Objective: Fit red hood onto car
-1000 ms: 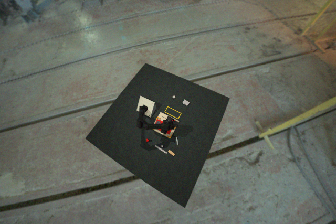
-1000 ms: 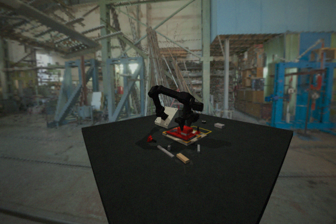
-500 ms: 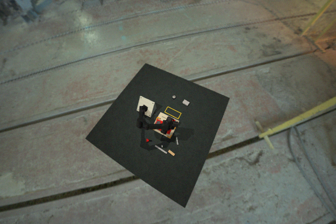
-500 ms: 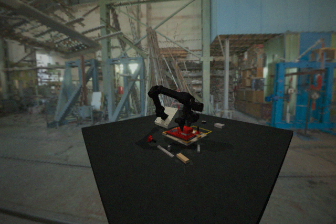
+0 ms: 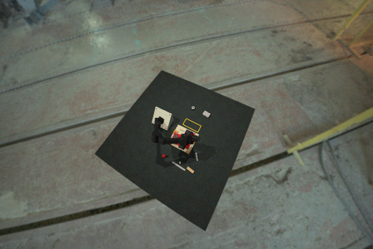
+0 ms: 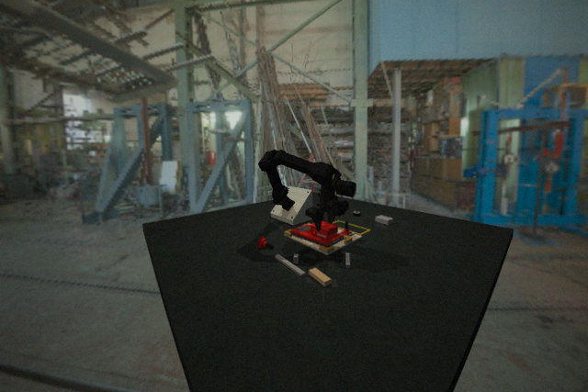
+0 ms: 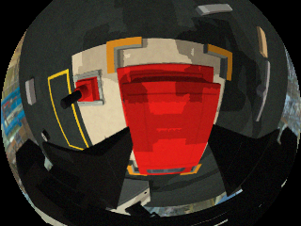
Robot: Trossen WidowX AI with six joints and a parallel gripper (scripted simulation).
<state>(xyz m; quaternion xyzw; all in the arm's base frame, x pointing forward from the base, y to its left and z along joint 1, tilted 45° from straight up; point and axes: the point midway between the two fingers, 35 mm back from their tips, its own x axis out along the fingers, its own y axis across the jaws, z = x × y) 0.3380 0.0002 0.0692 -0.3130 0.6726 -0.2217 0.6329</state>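
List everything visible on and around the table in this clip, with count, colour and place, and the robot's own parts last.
hood: 1, red, over the jig, held in the tool
jig: 1, beige with orange corner marks, mid-table
outline: 1, yellow rectangle, behind the jig
ring: 1, grey, far side
grey block: 1, far side, right of the ring
wood block: 1, tan, front
bar: 1, grey, beside the wood block
red piece: 1, left of the jig
base: 1, white
arm: 1, black
tool: 1, black, shut on the hood

One hood [image 6: 319, 233], one jig [image 6: 327, 248], one wood block [image 6: 320, 276].
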